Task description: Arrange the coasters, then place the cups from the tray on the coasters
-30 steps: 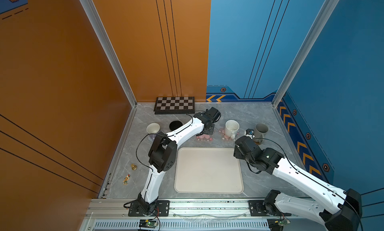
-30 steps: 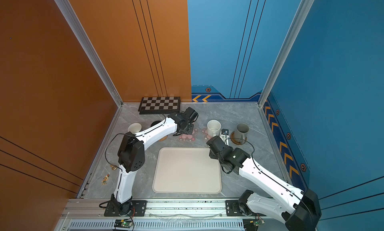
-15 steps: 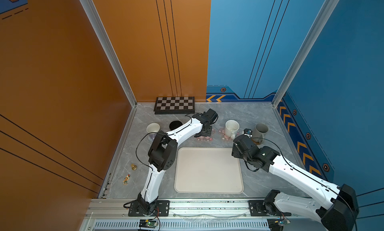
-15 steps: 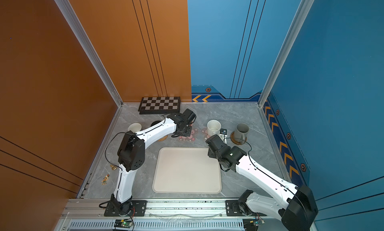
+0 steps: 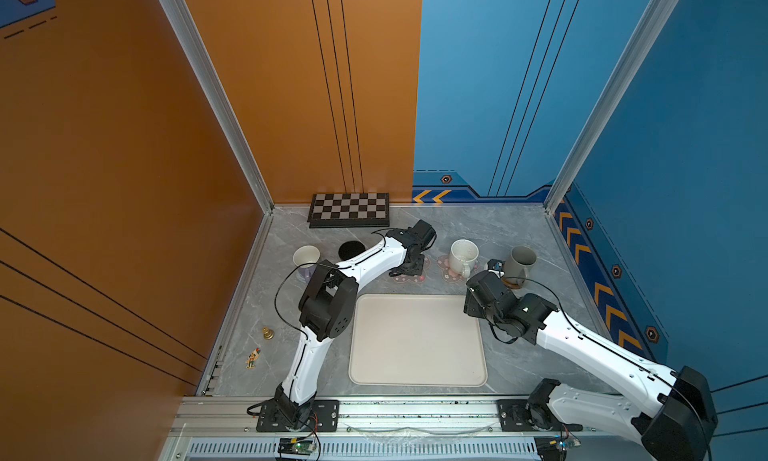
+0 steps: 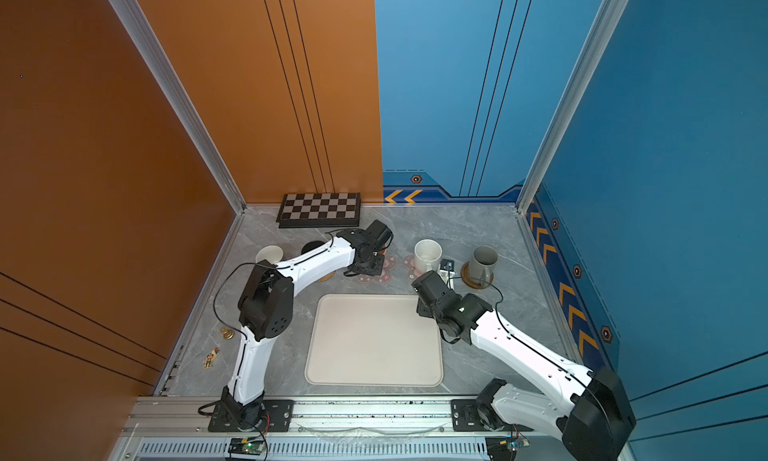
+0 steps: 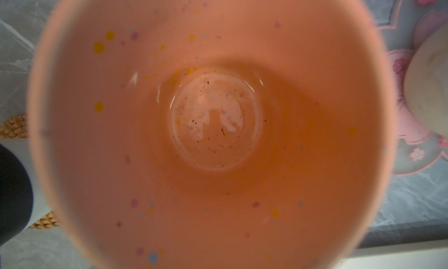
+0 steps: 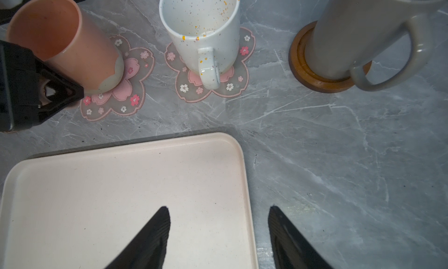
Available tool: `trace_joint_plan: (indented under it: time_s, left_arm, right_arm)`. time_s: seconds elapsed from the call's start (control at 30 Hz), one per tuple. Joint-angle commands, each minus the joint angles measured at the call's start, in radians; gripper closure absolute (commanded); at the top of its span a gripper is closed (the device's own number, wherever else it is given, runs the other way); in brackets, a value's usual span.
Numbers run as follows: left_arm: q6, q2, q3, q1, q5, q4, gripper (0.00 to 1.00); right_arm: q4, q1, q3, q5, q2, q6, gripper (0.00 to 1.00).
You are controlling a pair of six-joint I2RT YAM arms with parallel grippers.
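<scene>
Left hand easing down, right gripper staying spread, left gripper still pinching the orange cup on pink coaster.

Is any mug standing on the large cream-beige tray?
No, the large cream-beige tray lies bare in both top views and in the right wrist view.

You see a wet-looking glossy glaze inside the orange mug; the white speckled mug shines too. The grey mug looks glossy. The wooden coaster is smooth, the flower coaster clear soft plastic, the tray matt, and the counter smooth marble-look.
</scene>
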Motion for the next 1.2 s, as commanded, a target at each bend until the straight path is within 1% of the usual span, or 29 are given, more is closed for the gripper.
trace_joint_plan:
  time_s: [0.0, 0.73, 0.93, 1.17]
  left_arm:
    - [-0.01, -0.01, 0.007, 0.012, -0.003, 0.035, 1.0]
    - [-0.026, -0.014, -0.017, 0.013, 0.035, 0.037, 1.0]
    - [-0.036, -0.011, -0.025, 0.016, 0.056, 0.037, 0.97]
    - [-0.033, -0.014, -0.024, 0.014, 0.06, 0.037, 0.97]
  right_arm:
    - [0.011, -0.003, -0.017, -0.009, -0.007, 0.011, 0.33]
    - [0.024, -0.004, -0.041, -0.016, -0.018, 0.022, 0.33]
    - [0.027, -0.004, -0.044, -0.02, -0.021, 0.024, 0.33]
    - [0.027, -0.004, -0.046, -0.023, -0.028, 0.025, 0.33]
